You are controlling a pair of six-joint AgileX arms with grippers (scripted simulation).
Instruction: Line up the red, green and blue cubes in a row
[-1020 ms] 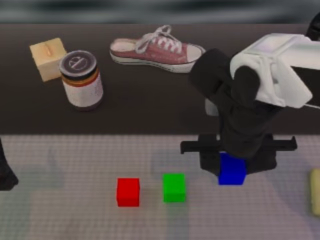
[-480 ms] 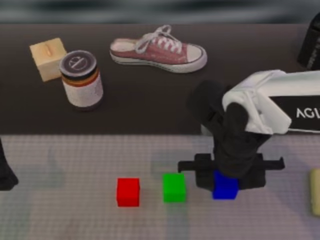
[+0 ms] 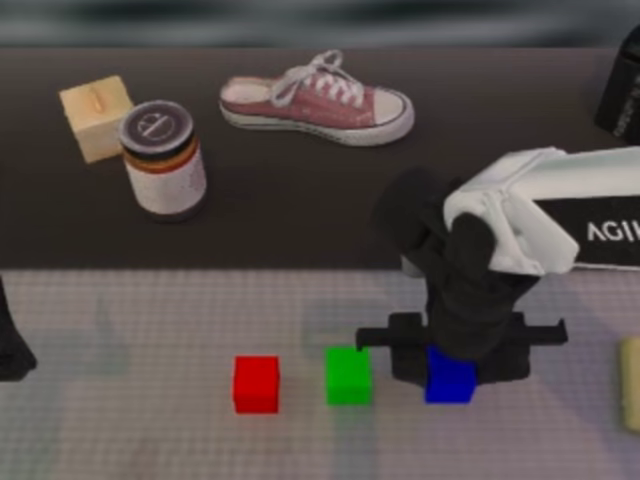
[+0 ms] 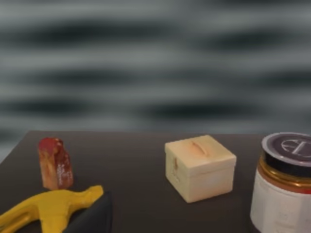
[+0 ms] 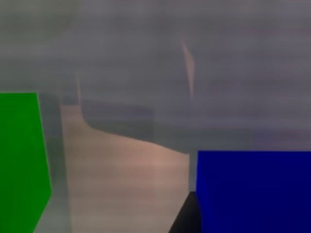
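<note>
On the pale mat at the near side of the table (image 3: 150, 440), the red cube (image 3: 256, 384), the green cube (image 3: 348, 375) and the blue cube (image 3: 449, 378) are seen in a row from left to right, each apart from the next, with bare mat in front of them up to the near edge. The red and green cubes stand free with open room around them; the blue cube is partly covered from above by the right gripper (image 3: 455, 362), whose dark body hangs straight down over it, the black crossbar spread to either side. Whether its fingers are closed on the blue cube or parted cannot be told. The right arm reaches in from the right side, its white link slanting down toward the wrist. At the right edge a pale yellow thing (image 3: 630, 383) is cut off by the frame. The left arm is parked at the far left edge. Farther back, on the dark strip, a jar (image 3: 163, 160), a beige block (image 3: 96, 117) and a pink sneaker (image 3: 318, 98) are set well apart from the cubes. A yellow object (image 4: 48, 208) and a small red-brown piece (image 4: 55, 163) are shown only in the left wrist view.
</note>
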